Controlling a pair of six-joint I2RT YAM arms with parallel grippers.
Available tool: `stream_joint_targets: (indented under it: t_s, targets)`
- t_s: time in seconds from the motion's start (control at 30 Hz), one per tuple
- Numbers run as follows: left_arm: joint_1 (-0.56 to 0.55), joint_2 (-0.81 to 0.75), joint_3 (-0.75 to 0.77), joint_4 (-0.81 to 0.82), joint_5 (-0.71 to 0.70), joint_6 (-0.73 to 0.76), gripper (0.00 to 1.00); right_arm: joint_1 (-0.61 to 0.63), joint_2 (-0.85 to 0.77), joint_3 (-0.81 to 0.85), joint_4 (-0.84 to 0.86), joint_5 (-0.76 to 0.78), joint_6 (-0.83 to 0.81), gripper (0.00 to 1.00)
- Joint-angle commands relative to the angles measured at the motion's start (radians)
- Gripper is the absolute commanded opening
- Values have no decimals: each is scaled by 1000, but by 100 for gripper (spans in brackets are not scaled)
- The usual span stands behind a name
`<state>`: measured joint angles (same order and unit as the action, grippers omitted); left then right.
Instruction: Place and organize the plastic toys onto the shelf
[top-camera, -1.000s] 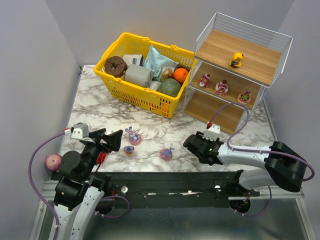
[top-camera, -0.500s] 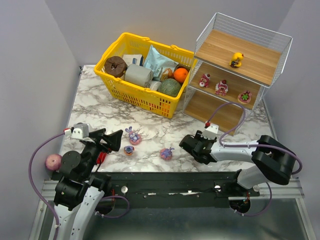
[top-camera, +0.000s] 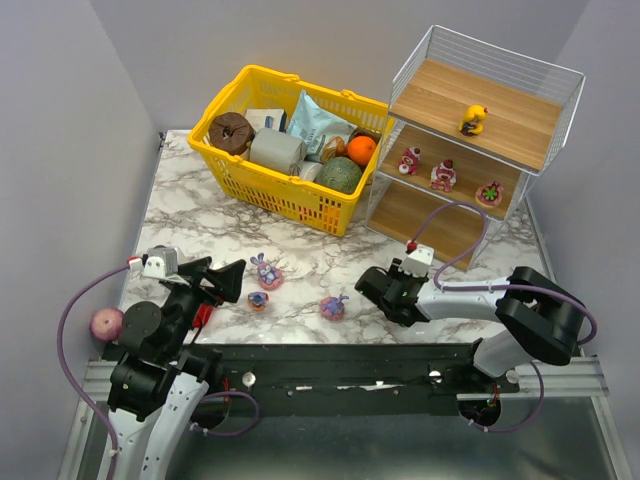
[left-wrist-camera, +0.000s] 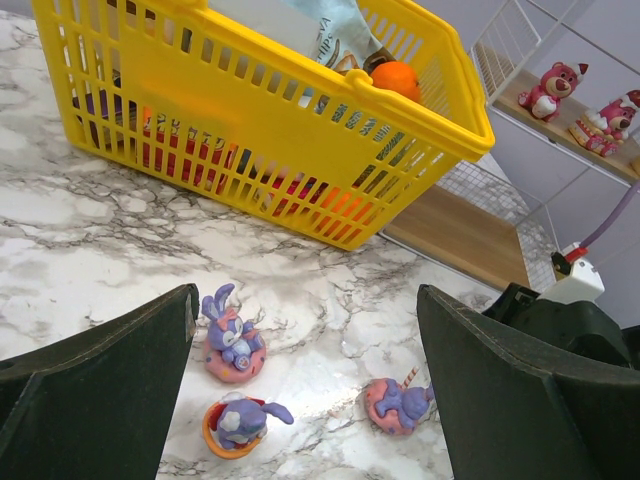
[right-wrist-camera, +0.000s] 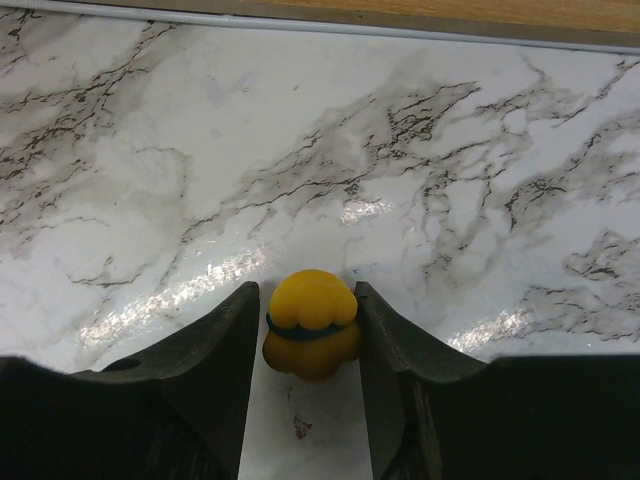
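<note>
My right gripper is closing on a small yellow duck, low over the marble table, just in front of the shelf. In the top view the right gripper hides the duck. Three purple bunnies lie on the table; they also show in the left wrist view. My left gripper is open and empty, left of the bunnies. On the shelf stand a yellow duck and three red-pink figures.
A yellow basket full of groceries stands at the back, left of the shelf. A pink ball lies by the left arm at the table's left edge. The shelf's bottom board runs along the top of the right wrist view.
My right arm has moved slightly left. The left arm and the bunnies have not moved.
</note>
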<state>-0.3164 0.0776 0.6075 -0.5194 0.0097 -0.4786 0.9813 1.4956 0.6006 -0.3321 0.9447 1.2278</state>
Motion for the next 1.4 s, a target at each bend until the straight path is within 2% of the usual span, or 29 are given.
stream_joint_targets:
  t_s: [0.0, 0.17, 0.23, 0.37, 0.4, 0.57, 0.67, 0.9, 0.97, 1.13, 1.37]
  targets:
    - [-3, -13, -2, -2, 6, 9, 99, -21, -1, 18, 16, 78, -10, 49]
    - [-3, -15, -2, -2, 7, 9, 99, -38, -9, 19, 15, 88, -37, 43]
    - [-3, -18, -2, -2, 7, 9, 99, -44, -14, 19, 15, 86, -44, 36]
    - [-3, -16, -2, -2, 7, 9, 99, -46, -38, 30, 16, 89, -80, 11]
    - [-3, -16, -2, -1, 7, 9, 99, -44, -46, 34, 15, 89, -109, 1]
    - [-3, -16, -2, -2, 7, 9, 99, -56, -153, 80, -5, 46, -223, 1]
    - [-3, -18, -2, -2, 7, 9, 99, -58, -237, 157, -97, 11, -287, 1]
    - [-3, -13, -3, 1, 7, 8, 99, -59, -392, 476, -520, -34, -367, 1]
    - [-3, -13, -3, -1, 7, 8, 99, -59, -425, 559, -571, -21, -387, 1]
    - [-3, -13, -3, 1, 9, 6, 99, -59, -547, 646, -571, 22, -536, 1]
    - [-3, -15, -3, -1, 6, 5, 99, -61, -545, 856, -633, 137, -640, 1]
